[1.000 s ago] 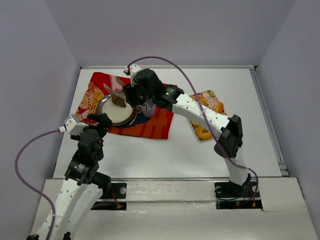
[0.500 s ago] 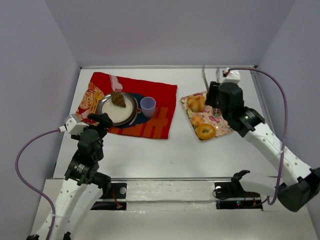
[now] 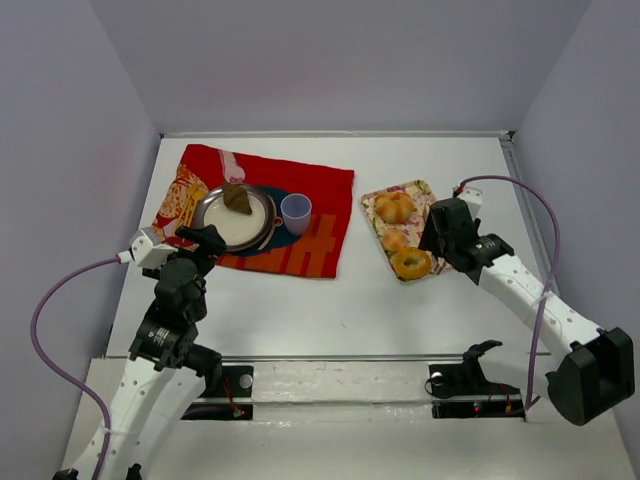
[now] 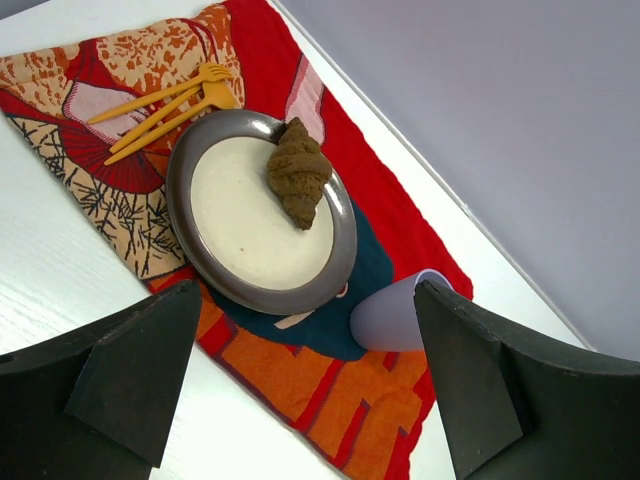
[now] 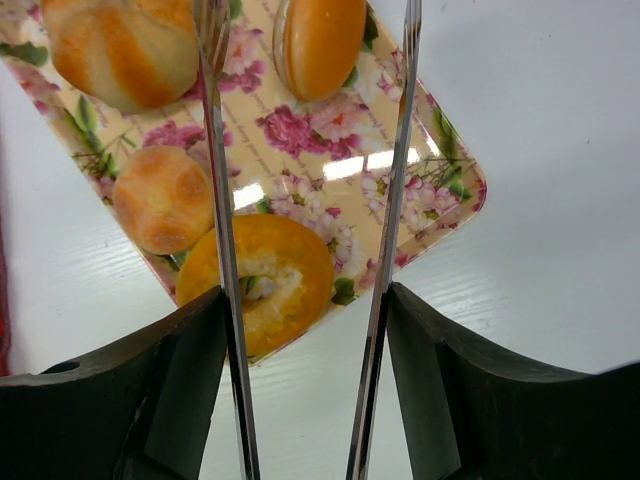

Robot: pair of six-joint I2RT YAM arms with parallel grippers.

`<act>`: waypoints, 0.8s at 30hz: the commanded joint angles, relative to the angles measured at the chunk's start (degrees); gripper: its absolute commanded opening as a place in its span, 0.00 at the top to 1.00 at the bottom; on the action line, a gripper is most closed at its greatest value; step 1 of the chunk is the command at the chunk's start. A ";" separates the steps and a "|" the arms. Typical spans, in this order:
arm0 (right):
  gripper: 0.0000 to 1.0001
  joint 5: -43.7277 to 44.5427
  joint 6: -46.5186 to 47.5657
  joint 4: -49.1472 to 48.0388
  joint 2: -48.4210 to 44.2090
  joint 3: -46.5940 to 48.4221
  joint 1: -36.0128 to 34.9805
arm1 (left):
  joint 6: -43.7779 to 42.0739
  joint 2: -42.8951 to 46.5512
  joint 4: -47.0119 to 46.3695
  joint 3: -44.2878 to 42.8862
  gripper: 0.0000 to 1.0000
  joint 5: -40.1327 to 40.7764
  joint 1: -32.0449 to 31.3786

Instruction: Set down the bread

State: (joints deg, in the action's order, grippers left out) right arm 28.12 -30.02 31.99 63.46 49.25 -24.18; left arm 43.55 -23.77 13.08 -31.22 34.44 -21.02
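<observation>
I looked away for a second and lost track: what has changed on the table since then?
The right hand left the brown croissant on the grey plate, swung across to the floral tray and now hangs over it, jaws open and empty. The left hand, purple cup and red cloth stayed put.

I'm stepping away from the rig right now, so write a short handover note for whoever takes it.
Left gripper: open, empty, hovering near the grey plate.
Right gripper: tongs open, nothing held, over the floral tray.
Done: one brown croissant lies on the plate's far rim, on the red cloth, beside the cup.
Left: rolls and a ring-shaped bread sit on the tray.
</observation>
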 commanded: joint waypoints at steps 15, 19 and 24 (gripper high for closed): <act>0.61 0.10 -1.71 -6.06 12.74 3.13 2.48 | -0.48 1.18 -2.62 -0.07 0.01 0.98 -0.17; 0.72 -1.75 -0.66 -6.06 10.64 4.71 2.48 | -0.48 1.36 -2.62 0.02 0.01 0.90 -0.17; 0.77 -8.66 4.77 -7.46 4.49 8.65 2.48 | -0.75 1.27 -2.97 0.11 0.01 0.72 -0.17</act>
State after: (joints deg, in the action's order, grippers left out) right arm 24.27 -29.76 29.12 73.89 52.07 -22.09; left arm 43.48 -22.92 13.06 -31.22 34.20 -21.02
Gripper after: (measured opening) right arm 0.377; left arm 0.990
